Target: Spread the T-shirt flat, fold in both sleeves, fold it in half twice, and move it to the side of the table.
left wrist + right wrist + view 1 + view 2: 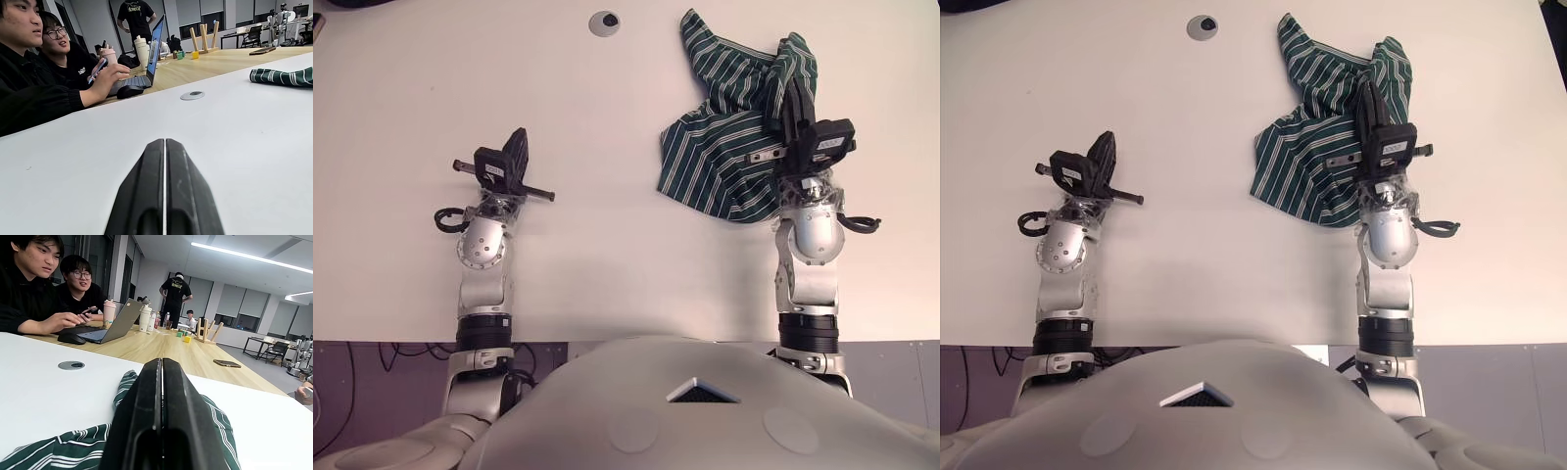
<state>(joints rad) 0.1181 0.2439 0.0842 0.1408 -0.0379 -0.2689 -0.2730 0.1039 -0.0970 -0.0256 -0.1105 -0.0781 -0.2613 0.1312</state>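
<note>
Taking the round port (605,23) in the white table (607,245) as the mark

Found to the right of the port, starting about level with it: the T-shirt (724,147), green with thin pale stripes, crumpled, not spread, sleeves not folded. Bunched up at the end farthest right of the port, sprawling from there toward the robot's side in a rough heap, with one flatter corner reaching back toward the port's side. Lying wholly on the table, apart from the port itself

Over that heap, right of the port and nearer the robot than it: the right gripper (794,86), clenched, right fingers (146,401) black and pressed flat together with only a hairline seam between, pointing away from the robot. Striped cloth on either side of them in the right wrist view; cannot tell whether any of it is caught at the tips

Left of the port and nearer the robot, well apart from both port and T-shirt: the left gripper (517,137), also clenched, grasping nothing, left fingers (146,186) together over bare tabletop. Seen from the left wrist view with the port beyond the fingertips and a strip of the T-shirt farther off
</note>
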